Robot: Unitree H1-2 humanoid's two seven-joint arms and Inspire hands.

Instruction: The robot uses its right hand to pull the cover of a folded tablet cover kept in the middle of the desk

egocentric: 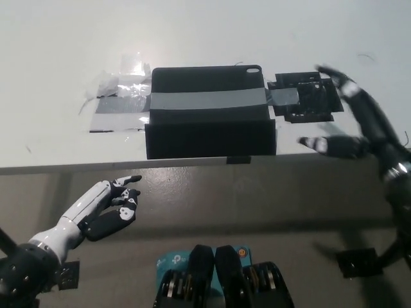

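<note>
A black folded tablet cover (209,112) lies near the front edge of the white desk (205,32), held down by a grey tape band (205,99) across its middle. My black right hand (350,122) hovers just right of the cover, fingers spread apart and holding nothing, slightly blurred. Its thumb tip (311,142) is close to the cover's lower right corner. My white left hand (106,208) rests below the desk edge at the lower left, fingers loosely apart and empty.
A flat patch of black tape stuck to the desk sits right of the cover, under my right hand. Crumpled clear and grey tape (119,102) lies left of the cover. The desk's front edge (128,163) runs across the picture.
</note>
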